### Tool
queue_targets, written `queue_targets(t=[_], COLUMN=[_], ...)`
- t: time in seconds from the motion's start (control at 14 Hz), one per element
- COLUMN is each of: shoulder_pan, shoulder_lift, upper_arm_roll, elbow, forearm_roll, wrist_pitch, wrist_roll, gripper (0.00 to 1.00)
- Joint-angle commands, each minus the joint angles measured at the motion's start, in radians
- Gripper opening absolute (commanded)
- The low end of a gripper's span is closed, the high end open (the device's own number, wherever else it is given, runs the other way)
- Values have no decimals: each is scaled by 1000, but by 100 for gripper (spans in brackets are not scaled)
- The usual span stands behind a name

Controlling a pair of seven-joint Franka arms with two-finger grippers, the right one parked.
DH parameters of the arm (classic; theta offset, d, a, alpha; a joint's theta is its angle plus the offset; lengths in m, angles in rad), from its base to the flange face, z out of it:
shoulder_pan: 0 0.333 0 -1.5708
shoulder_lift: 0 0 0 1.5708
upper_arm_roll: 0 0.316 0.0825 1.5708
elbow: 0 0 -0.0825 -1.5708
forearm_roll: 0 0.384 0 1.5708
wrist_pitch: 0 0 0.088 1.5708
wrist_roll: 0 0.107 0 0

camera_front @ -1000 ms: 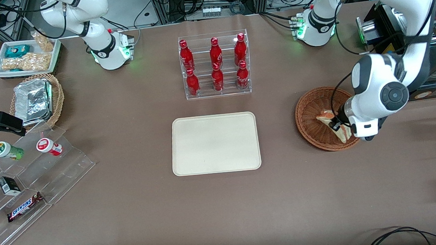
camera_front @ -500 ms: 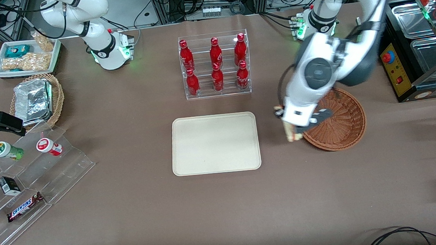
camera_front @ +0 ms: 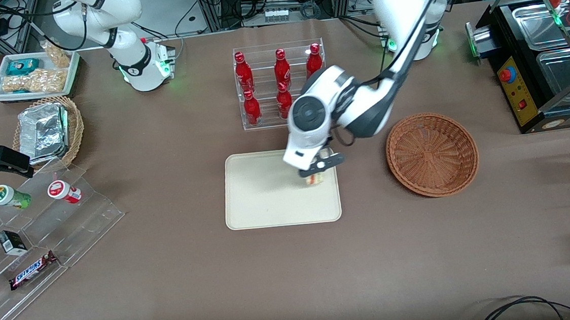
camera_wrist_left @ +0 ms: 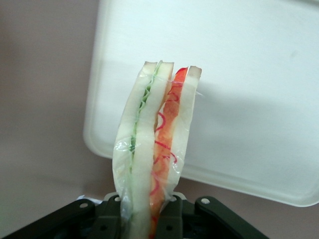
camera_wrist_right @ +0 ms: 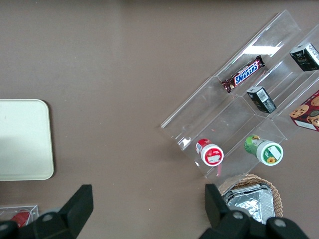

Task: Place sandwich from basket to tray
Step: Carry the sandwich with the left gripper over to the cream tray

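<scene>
- front view: carry step, near its end. the gripper (camera_front: 315, 170) hangs over the tray (camera_front: 253, 203) at the edge nearest the basket (camera_front: 432, 154), which now holds nothing. next move, i judge: lower, then release
- left wrist view: jaws clamped on the sandwich (camera_wrist_left: 152, 154), held on edge above the tray's corner; pale bread, green and red-orange filling, clear wrap
- right wrist view: a tray corner (camera_wrist_right: 25, 139) shows, with the clear snack rack and the basket of foil packs

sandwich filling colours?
Green layer and red-orange layer between pale bread; the sandwich is in the tool above the tray. Clearest in left wrist view.
</scene>
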Motion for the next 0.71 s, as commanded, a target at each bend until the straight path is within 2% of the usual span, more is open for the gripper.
queue_targets(t=[0.0,0.21,0.29,0.43,0.57,0.64], shoulder_pan=[-70,-93,-93,-98,-103,-103], shoulder_lift=[86,123,143,177,185,186], upper_arm_roll=[13,18,17,17,17,15], elbow=[98,108,121,137,137,137], forearm_roll=[16,23,48,69,79,100], wrist_pitch=[46,55,70,96,95,96], wrist_roll=[-22,-28,-30,-33,-16,-18], gripper=[14,18,19,28,43,61])
